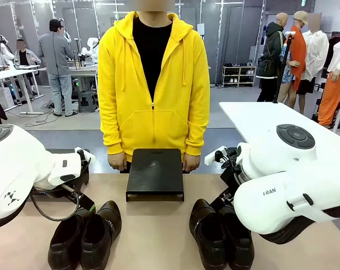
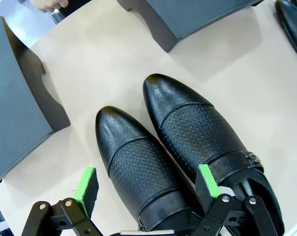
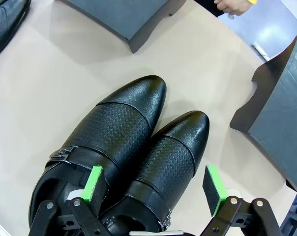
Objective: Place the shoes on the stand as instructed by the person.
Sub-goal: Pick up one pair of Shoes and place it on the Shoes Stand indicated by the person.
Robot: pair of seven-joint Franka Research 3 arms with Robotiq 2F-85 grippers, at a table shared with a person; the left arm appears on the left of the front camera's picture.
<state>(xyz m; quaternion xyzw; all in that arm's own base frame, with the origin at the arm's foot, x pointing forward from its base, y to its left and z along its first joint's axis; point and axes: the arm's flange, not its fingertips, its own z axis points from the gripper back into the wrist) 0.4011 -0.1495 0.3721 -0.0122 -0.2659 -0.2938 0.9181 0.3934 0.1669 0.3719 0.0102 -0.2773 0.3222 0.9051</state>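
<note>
While poised over the left shoe pair (image 1: 97,236) and right shoe pair (image 1: 209,236) on the counter (image 1: 153,236), hovering with left pincer (image 2: 147,183), right pincer (image 3: 154,186) both released, empty.

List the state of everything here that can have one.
left end effector: open, over the left pair, holding nothing
right end effector: open, over the right pair, holding nothing
left pair: on the table, side by side, off the stand
right pair: on the table, side by side, off the stand
</note>
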